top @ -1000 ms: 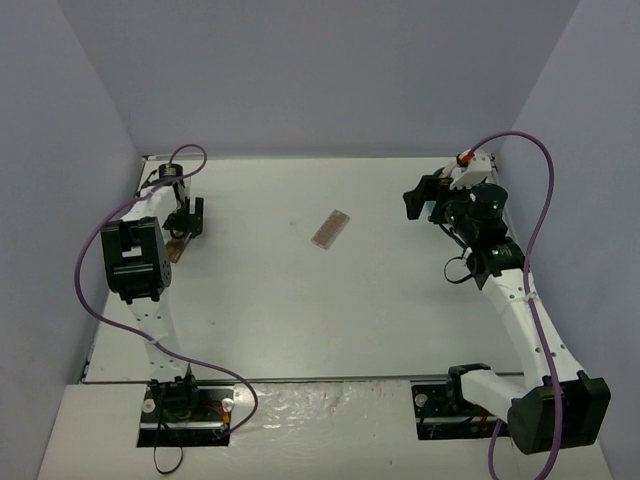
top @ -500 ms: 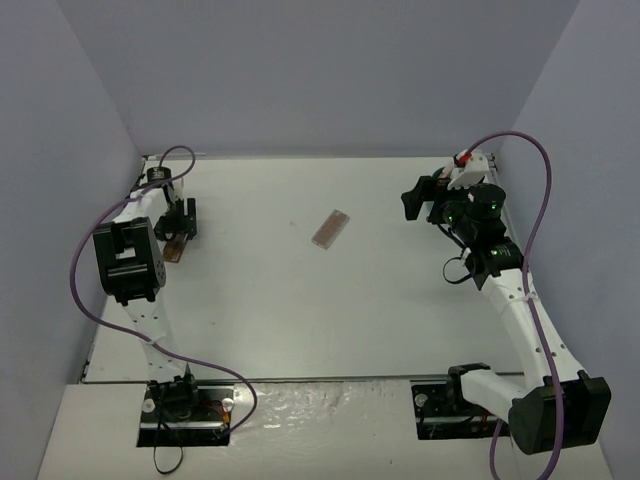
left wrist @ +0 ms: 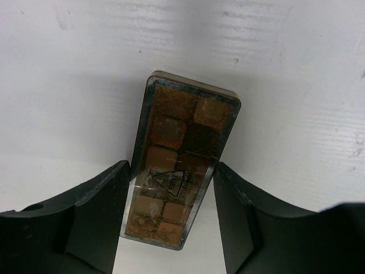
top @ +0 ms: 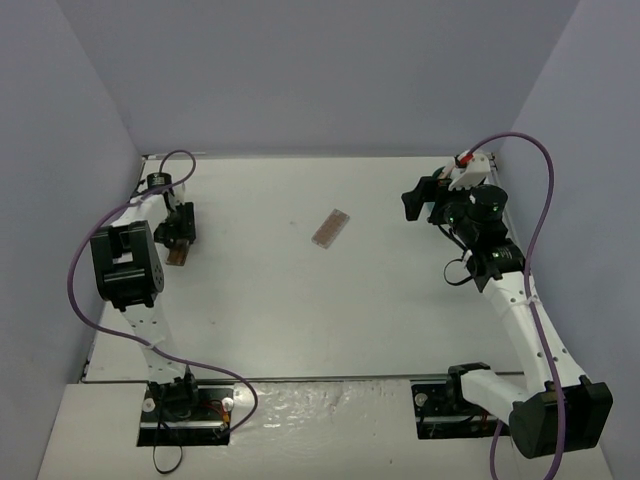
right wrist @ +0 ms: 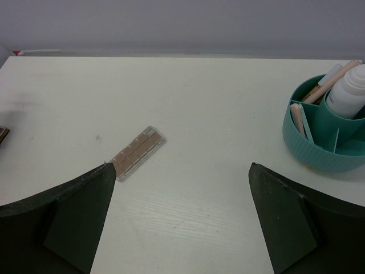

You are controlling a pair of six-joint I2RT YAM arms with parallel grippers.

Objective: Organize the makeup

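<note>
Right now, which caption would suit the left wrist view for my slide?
Left gripper straddling a brown palette flat on the table, one finger close at each long side.

Plain lilac-grey walls (top: 320, 70) are closing in a white table (top: 300, 320) on three sides. Soft, even light is falling across its top, and a glossy white board (top: 330, 425) is lying along its near edge.

The palette (left wrist: 181, 171) wears a glossy clear plastic lid; the jaws beside it are matt black plastic; the worktop (left wrist: 296, 85) under it matt white.
</note>
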